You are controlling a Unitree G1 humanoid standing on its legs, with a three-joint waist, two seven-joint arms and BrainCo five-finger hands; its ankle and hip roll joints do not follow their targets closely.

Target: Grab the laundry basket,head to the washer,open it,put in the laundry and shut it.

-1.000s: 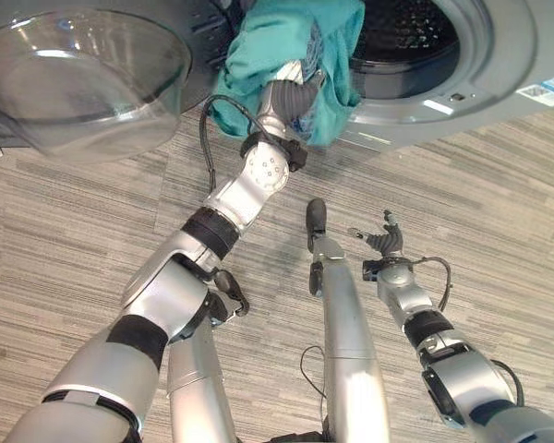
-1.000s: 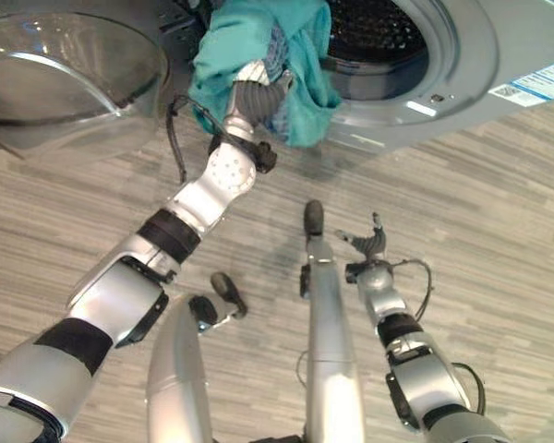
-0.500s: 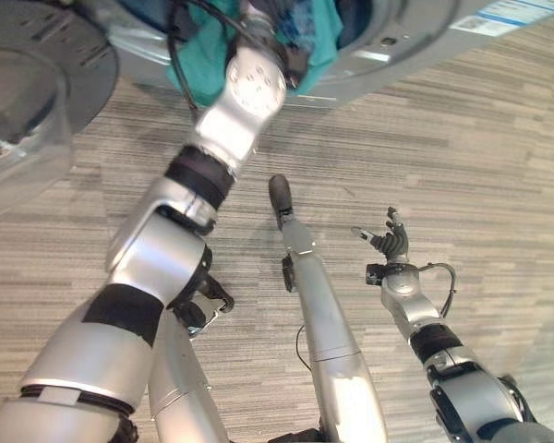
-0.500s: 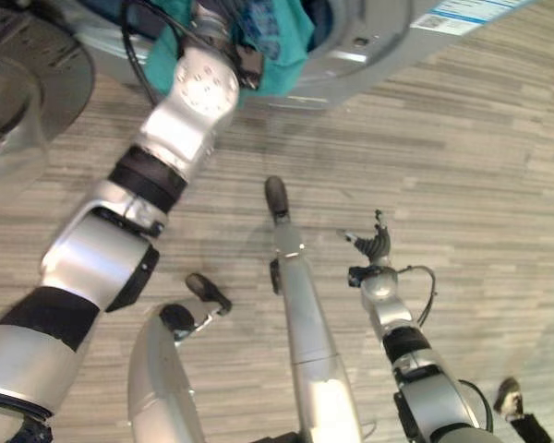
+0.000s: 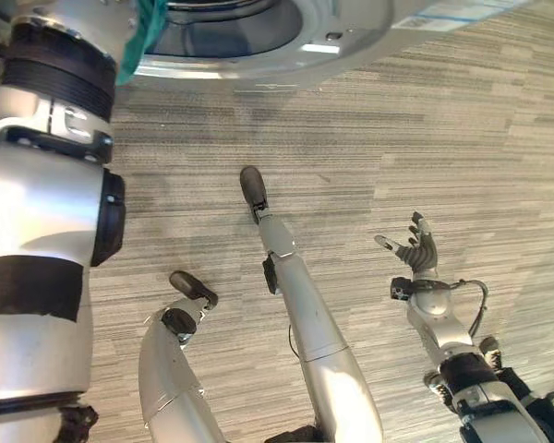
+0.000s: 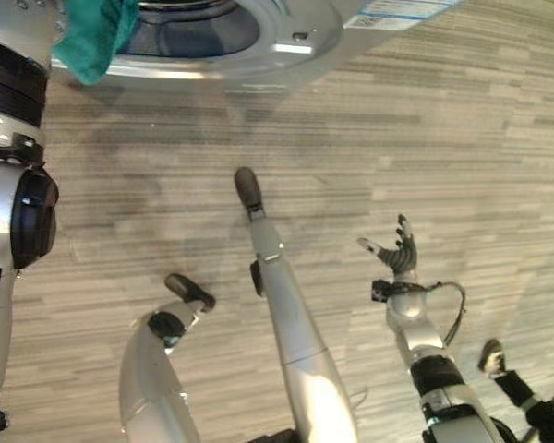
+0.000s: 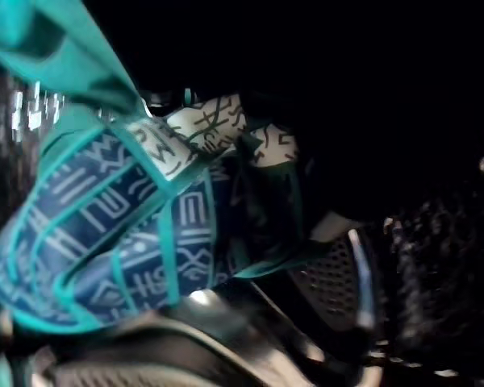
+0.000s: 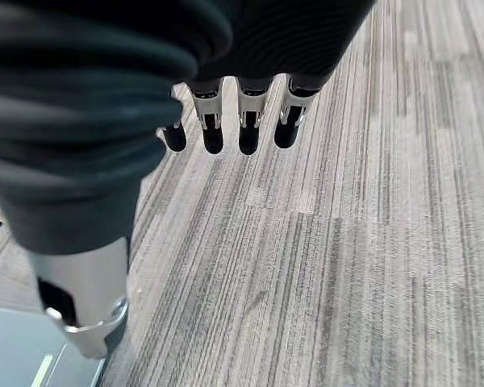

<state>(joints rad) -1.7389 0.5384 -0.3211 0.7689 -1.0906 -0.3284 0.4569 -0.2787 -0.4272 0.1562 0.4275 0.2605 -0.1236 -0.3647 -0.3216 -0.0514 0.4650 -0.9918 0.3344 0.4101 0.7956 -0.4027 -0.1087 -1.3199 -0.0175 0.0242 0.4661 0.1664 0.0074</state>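
The left arm (image 5: 42,212), along the left edge of the frame, was silver-grey with black bands and a ribbed dark collar near the top. The right hand (image 5: 417,254), at the lower right, had silver fingers (image 8: 248,113) with dark tips under a dark ribbed cover (image 8: 105,72).

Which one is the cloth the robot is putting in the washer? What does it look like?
Find the big grey washer at the far end of the striped floor, with its round opening. At the left side of that opening, beside the robot's left arm, hangs the teal cloth. Seen close in the left wrist view, it is teal with dark blue bands of pale angular patterns, the one bright, soft thing among grey metal.
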